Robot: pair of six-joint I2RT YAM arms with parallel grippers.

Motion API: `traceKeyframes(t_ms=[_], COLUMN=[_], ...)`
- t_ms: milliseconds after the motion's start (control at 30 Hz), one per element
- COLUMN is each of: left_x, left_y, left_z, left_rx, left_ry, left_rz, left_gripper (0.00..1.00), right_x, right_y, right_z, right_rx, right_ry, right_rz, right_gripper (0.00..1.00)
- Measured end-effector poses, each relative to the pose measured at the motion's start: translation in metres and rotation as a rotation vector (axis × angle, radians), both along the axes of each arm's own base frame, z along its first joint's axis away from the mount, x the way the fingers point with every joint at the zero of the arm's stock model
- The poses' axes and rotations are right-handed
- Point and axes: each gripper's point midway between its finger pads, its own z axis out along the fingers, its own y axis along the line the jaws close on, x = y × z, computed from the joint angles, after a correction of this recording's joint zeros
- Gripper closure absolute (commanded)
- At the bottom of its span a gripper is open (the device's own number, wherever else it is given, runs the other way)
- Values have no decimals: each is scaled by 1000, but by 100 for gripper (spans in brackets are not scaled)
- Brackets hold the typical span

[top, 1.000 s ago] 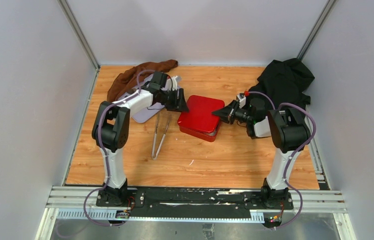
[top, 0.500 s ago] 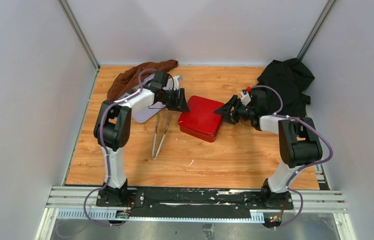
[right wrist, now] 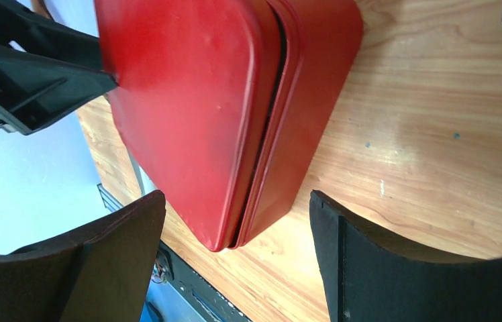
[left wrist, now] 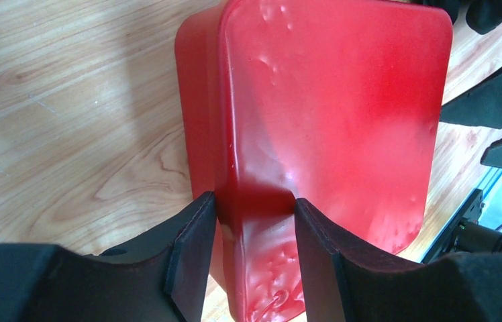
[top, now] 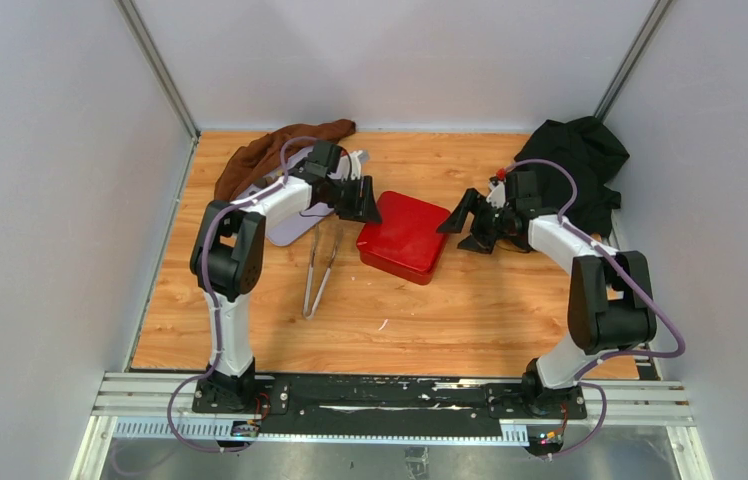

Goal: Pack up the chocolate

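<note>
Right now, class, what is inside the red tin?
Only the closed lid of the red tin shows. Whatever lies inside is covered.

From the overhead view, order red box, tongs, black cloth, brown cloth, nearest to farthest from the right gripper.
1. Red box, just left of right gripper.
2. Black cloth, back right.
3. Tongs, past the box.
4. Brown cloth, back left.

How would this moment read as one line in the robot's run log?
left end effector: part open at red box | right end effector: open, not touching box | lid: on
</note>
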Motion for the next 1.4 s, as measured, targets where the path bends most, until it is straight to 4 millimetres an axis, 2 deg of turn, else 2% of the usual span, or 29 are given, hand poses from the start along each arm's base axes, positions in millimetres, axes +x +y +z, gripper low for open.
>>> traceKeyframes(t_ms=[433,600,1233,1400], left_x=[-11,-17,-16,-16], left_y=[-18,-30,-39,-40], left_z=[0,2,1,-1], left_rx=[0,-44,-68,-60], left_ry=[12,34,51,44], left_rz=[-47,-49,-32,-43], left_gripper=[48,48,49,52], right_x=[-3,0,0,-2], right_y=[-2,0,-1,-4], right_z=[-27,-24,-25,-29], right_rx=[-26,-19,-22,-44], right_ry=[90,84,88,98], right_rz=[3,8,5,-1], right_gripper=[19,21,23,30])
